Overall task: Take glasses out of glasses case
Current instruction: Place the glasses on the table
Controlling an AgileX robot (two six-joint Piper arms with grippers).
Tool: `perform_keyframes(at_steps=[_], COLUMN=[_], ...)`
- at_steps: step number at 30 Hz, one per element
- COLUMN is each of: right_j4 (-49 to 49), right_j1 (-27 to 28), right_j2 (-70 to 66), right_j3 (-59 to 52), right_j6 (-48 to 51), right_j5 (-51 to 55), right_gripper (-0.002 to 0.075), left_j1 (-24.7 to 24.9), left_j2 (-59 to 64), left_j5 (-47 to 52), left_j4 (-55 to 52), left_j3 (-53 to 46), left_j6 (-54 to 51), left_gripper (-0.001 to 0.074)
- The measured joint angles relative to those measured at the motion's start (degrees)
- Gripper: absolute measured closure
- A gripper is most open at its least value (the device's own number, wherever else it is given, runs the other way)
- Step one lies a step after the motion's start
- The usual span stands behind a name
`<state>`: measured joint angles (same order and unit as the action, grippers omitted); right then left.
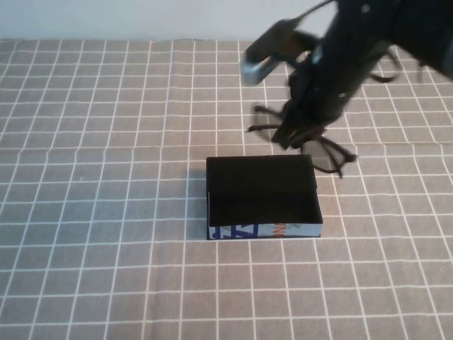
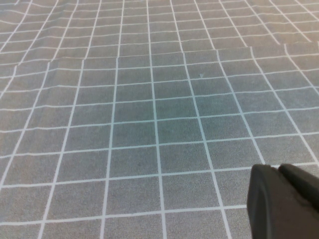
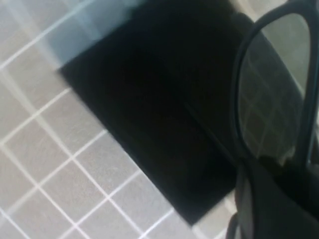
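Already the right gripper (image 1: 294, 134) has its jaws closed on the glasses (image 1: 322, 152), lifted just beyond the glasses case (image 1: 263, 197)'s far right corner. Next, likely set them on the worktop (image 1: 106, 142). The left gripper (image 2: 284, 204) idles off left, jaws unclear.

A plain tabletop setup: grey white-gridded tablecloth (image 1: 106, 142) against a bare pale wall (image 1: 141, 18)

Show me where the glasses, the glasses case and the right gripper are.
glasses (image 1: 327, 154), high view, on a lens.
glasses case (image 1: 269, 229), high view, on its white front side.
right gripper (image 1: 291, 134), high view, shut on the frame.
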<state>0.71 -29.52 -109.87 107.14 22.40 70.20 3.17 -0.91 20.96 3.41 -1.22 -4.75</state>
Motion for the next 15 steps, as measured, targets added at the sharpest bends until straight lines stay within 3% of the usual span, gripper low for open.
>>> perform_keyframes(at_steps=[6, 9, 15], right_j4=[-2.55, -2.88, -2.76], right_j1=[4.45, 6.84, 11.01], right_j2=[7.29, 12.01, 16.24], right_j3=[-10.96, -19.73, -36.68], right_j6=[-26.23, -32.18, -39.06], right_j5=[0.13, -1.13, -14.70], right_gripper=[0.0667, 0.0667, 0.0667], left_j1=[0.00, 0.00, 0.00], left_j2=[0.00, 0.00, 0.00], left_j5=[0.00, 0.00, 0.00], left_j4=[0.00, 0.00, 0.00], left_j3=[0.00, 0.00, 0.00], left_j6=[0.00, 0.00, 0.00], left_gripper=[0.0740, 0.0740, 0.0740])
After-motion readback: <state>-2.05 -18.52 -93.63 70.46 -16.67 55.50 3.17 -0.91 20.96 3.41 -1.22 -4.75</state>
